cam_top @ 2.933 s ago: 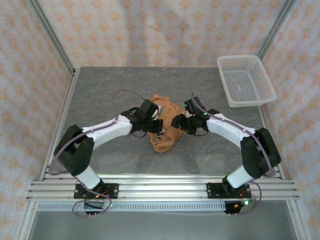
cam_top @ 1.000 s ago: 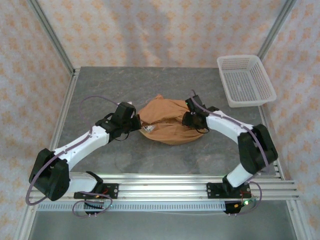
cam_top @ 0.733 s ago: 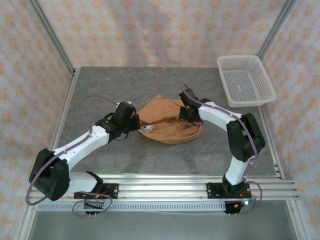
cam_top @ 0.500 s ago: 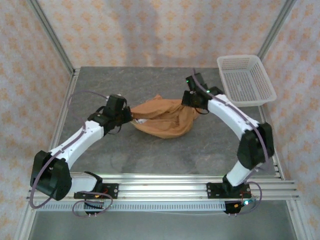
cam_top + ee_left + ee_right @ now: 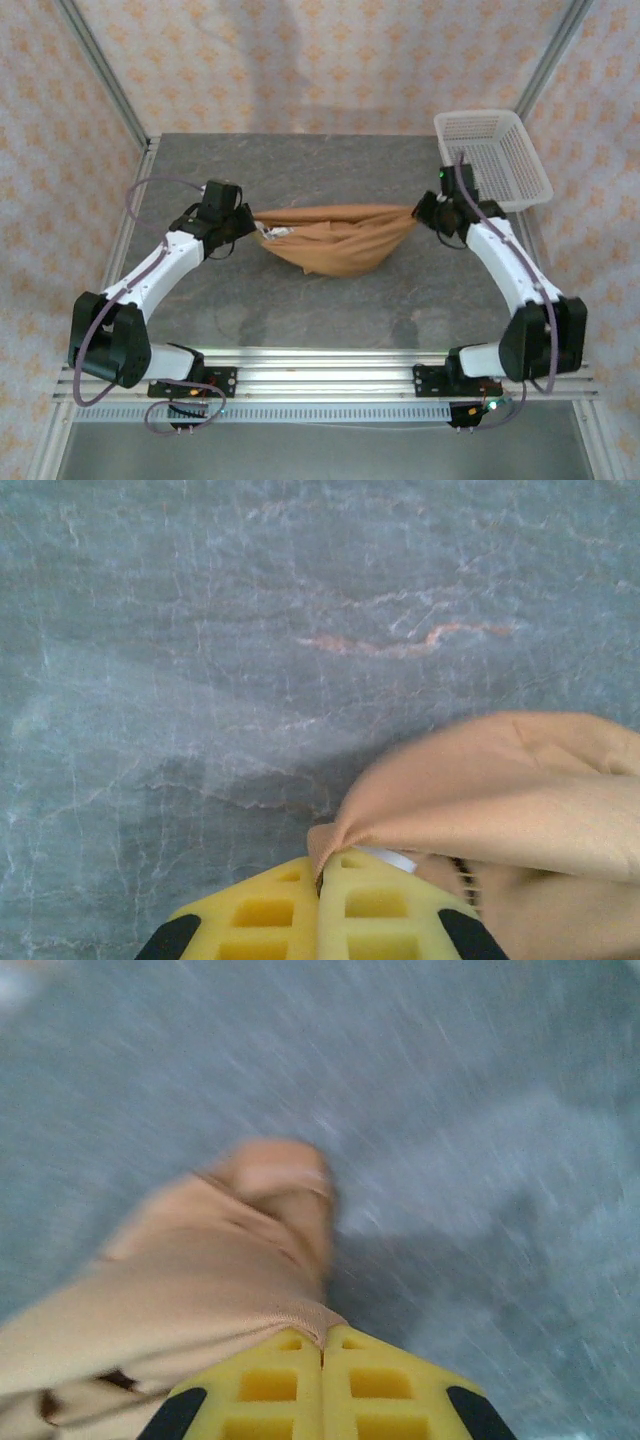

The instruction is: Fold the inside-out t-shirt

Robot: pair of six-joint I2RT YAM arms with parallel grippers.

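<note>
Both arms swung outward: the tan t-shirt [image 5: 335, 238], a crumpled heap moments ago, now sags stretched between them over mid table [image 5: 300, 310]. Left pincer [image 5: 247, 222] and right pincer [image 5: 420, 215] are each clamped tight on a cloth edge. Soft, limp fabric in deep folds. Judged: still spreading, folding not begun.

A white plastic mesh basket [image 5: 492, 160] sat at the two o'clock corner of a grey, marbled table [image 5: 300, 170], enclosed by pale flower-patterned walls [image 5: 330, 60].
</note>
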